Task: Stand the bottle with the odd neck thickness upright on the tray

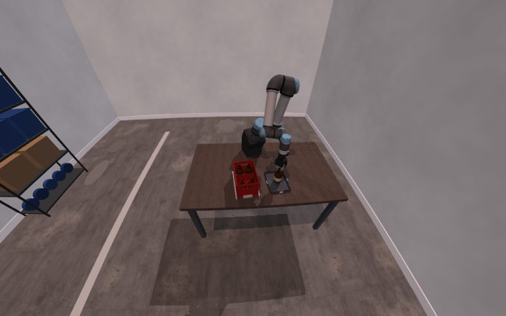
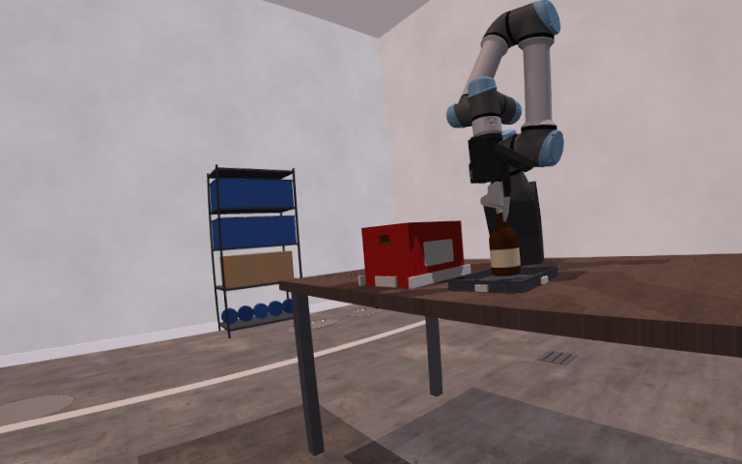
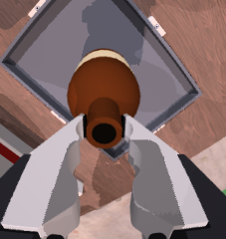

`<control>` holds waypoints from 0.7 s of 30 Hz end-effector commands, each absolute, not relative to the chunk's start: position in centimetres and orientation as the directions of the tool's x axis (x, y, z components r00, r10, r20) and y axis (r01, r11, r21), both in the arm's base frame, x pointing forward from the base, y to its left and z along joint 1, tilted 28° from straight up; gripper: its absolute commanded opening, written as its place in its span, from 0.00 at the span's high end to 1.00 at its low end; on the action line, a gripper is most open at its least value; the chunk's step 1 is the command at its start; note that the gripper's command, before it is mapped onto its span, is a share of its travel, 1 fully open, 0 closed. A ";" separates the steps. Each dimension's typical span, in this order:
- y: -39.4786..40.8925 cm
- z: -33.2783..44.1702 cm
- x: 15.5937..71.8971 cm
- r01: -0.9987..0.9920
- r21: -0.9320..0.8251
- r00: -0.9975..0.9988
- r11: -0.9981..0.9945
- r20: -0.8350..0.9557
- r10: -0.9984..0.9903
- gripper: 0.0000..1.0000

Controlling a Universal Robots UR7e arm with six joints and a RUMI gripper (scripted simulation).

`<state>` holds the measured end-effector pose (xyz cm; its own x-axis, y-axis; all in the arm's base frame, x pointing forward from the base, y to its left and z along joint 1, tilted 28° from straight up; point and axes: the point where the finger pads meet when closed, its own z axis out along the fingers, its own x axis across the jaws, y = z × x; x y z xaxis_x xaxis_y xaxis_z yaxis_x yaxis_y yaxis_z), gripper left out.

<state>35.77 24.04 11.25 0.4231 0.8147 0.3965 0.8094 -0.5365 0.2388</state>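
My gripper is shut on the neck of a brown bottle with a cream label. The bottle is upright inside the dark tray. Its base looks at or very near the tray floor; exact contact cannot be told. The red crate stands beside the tray and holds several brown bottles; two show plainly in the top view, the others only as tops. Differences in neck thickness are too small to tell.
The wooden table bears the crate, the tray and the arm's black base. Light strips run along the crate's foot. A shelf rack with blue and brown boxes stands away from the table.
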 end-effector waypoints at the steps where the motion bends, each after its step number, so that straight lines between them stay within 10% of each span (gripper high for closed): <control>1: 24.1 10.8 35.7 0.810 0.237 0.424 -0.536 0.395 0.815 1.00; 21: 24.3 10.1 36.0 0.810 0.237 0.424 -0.536 0.395 0.815 1.00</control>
